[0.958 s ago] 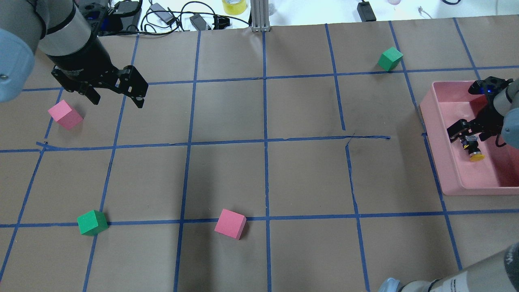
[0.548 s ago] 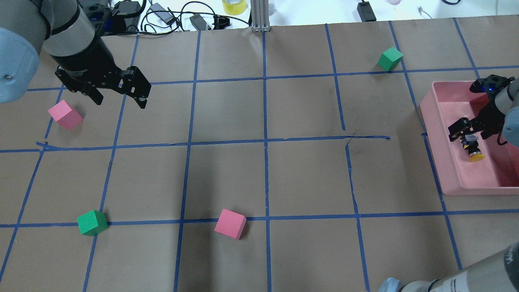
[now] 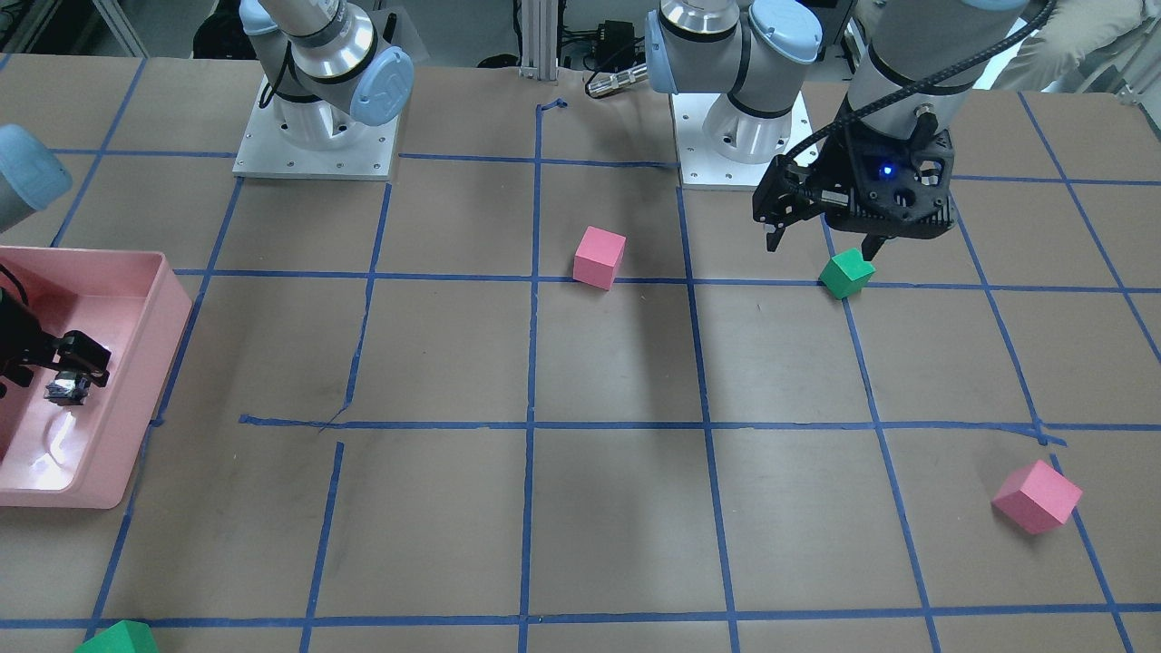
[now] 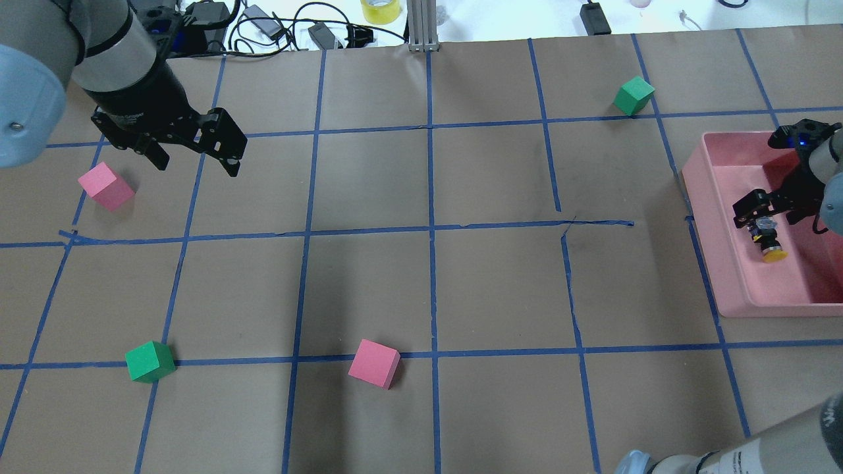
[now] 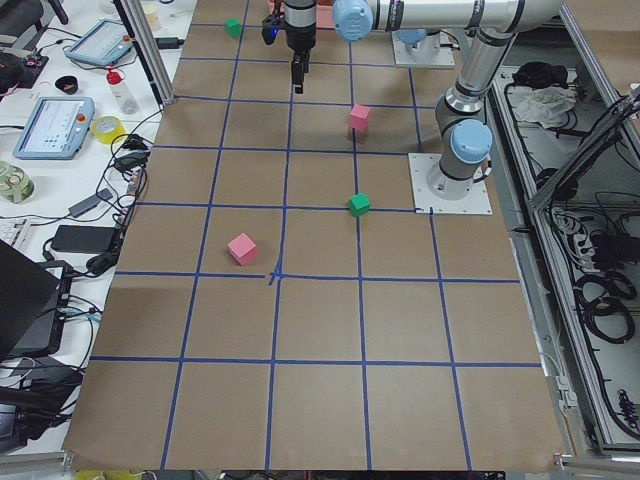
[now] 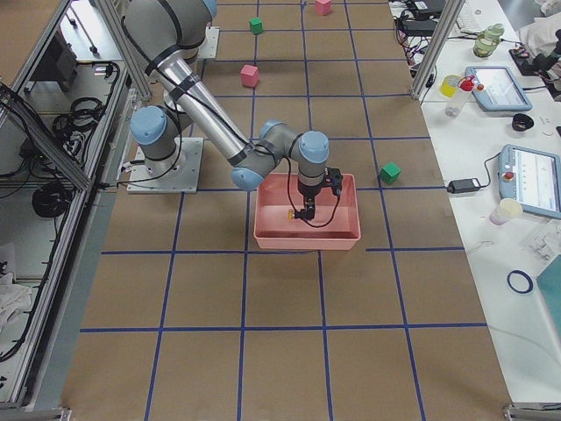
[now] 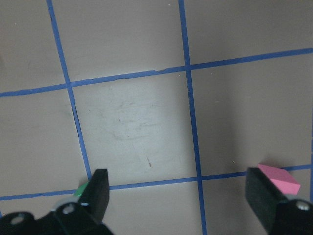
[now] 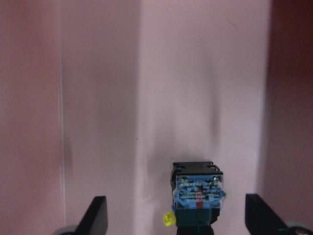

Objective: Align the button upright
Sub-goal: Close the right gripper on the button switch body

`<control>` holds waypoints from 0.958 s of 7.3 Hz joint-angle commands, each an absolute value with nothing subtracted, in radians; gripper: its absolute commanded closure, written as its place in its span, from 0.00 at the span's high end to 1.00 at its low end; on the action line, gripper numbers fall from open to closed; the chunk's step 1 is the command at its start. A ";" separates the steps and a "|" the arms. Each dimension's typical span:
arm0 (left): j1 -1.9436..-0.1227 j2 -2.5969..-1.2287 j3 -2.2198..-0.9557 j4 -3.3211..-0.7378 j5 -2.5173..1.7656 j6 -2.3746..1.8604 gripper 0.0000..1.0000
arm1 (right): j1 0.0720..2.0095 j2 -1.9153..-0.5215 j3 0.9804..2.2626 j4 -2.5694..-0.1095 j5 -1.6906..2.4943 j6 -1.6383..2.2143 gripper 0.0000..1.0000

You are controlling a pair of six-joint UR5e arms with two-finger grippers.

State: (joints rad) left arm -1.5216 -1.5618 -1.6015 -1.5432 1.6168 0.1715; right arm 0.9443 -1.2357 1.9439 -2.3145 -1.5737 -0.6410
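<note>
The table (image 4: pixel 461 283) carries the pink tray (image 4: pixel 714 243) at the end on the robot's right. Every place below is given from that tray.

The right gripper (image 4: pixel 765 216) reaches into the tray near its middle. The wrist view shows its fingers (image 8: pixel 98 218) spread wide, gripping nothing. The left gripper (image 4: pixel 196 164) hangs well apart from the tray, over the table's other end. It is also spread wide and empty.

One green cube (image 4: pixel 633 95) sits near the tray, off its far corner. A pink cube (image 4: pixel 374 363) lies well apart from it.

The button (image 4: pixel 766 238) is inside the tray and appears to lie on its side. Its yellow cap (image 4: pixel 774 253) points toward the tray's near wall, and its base block (image 8: pixel 198 191) faces the right wrist camera. The block lies between the open fingers, closer to one of them, and touches neither.

The step in hand looks like the grasp before the turn. To do it well, I would first centre the gripper so both pads meet the block together. Then close on the block's flat sides rather than the round body, which would likely roll. Lift just clear of the tray floor, rotate until the cap faces up, and set the base down flat, away from the tray walls.
</note>
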 commanded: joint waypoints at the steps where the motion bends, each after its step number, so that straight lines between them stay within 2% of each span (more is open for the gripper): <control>1: -1.522 -1.562 -1.601 -1.543 1.612 0.166 1.00 | 0.943 -1.232 1.944 -2.315 -1.574 -0.641 1.00; 7: -1.522 -1.562 -1.603 -1.543 1.620 0.170 1.00 | 0.943 -1.201 1.944 -2.330 -1.572 -0.641 1.00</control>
State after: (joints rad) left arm -1.5217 -1.5619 -1.6029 -1.5419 1.6190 0.1701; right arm 0.9434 -1.2048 1.9436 -2.3288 -1.5725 -0.6412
